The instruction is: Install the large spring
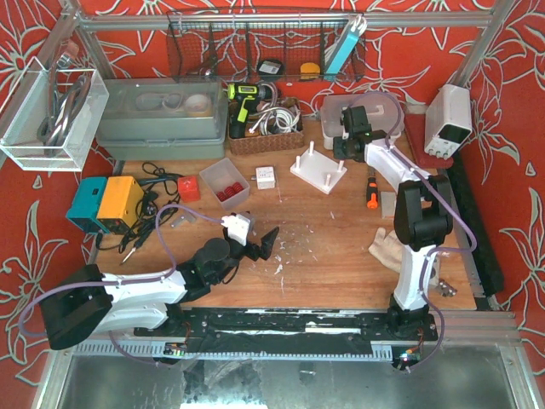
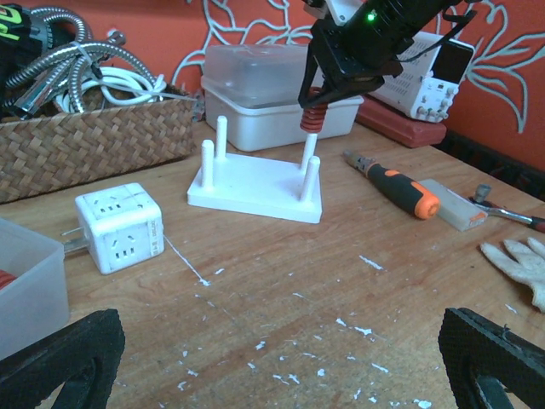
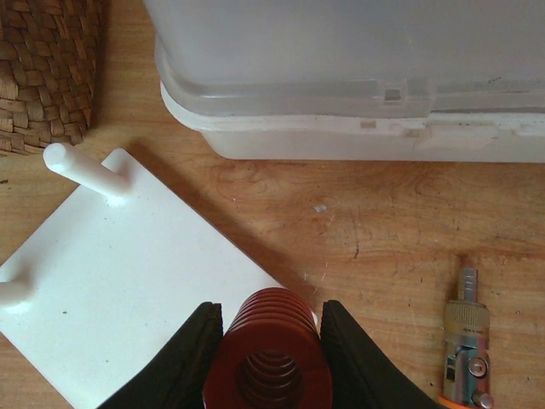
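Right end effector [image 3: 269,366] gripped the red spring [image 2: 312,120] right over a peg [image 2: 309,146] of the white base [image 2: 255,183]; left end effector [image 2: 277,366] gaped wide.

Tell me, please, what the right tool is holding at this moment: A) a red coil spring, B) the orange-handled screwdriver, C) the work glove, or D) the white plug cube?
A: the right tool is shut on the red coil spring, which sits between its fingers just above the white peg base.
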